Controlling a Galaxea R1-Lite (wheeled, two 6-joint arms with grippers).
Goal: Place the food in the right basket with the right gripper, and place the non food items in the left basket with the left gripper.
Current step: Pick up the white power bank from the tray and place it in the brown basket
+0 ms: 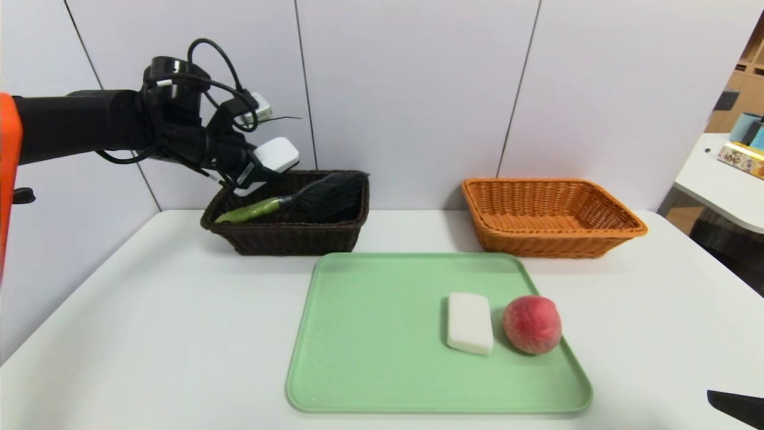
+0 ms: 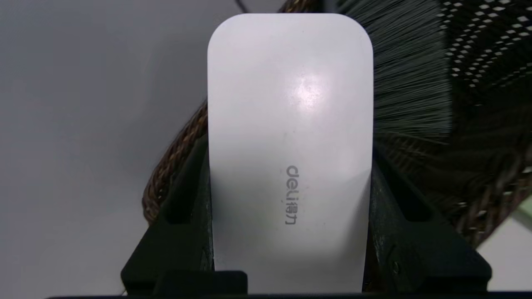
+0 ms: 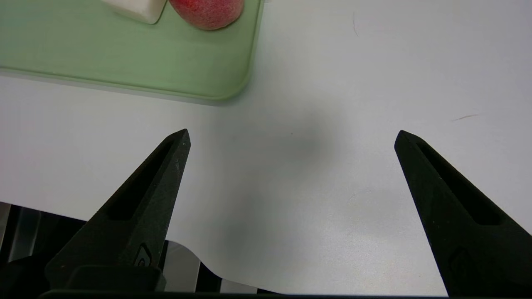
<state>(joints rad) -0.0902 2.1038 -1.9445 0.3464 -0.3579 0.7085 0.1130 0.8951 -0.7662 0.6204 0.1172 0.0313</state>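
While the flat white box (image 2: 289, 149) sits clamped between the two fingers of my left gripper (image 1: 258, 170), it is carried in the air over the back-left part of the dark brown left basket (image 1: 286, 230), tilted, with its printed face toward my wrist camera. Inside that basket lies the green-handled brush (image 1: 280, 206), handle toward the left end and dark bristles (image 2: 409, 79) fanned toward the right end. To the right, well apart from it, stands the orange right basket (image 1: 552, 218), both baskets set against the back wall on the white table (image 1: 149, 310). Nearer to me lies the green tray (image 1: 382, 334), which bears the small white bar (image 1: 470, 322) and, just beside it on the right, the peach (image 1: 532, 324). My right gripper (image 3: 291, 137) hangs above the bare table near the tray's near-right corner, its fingers spread wide and holding nothing.
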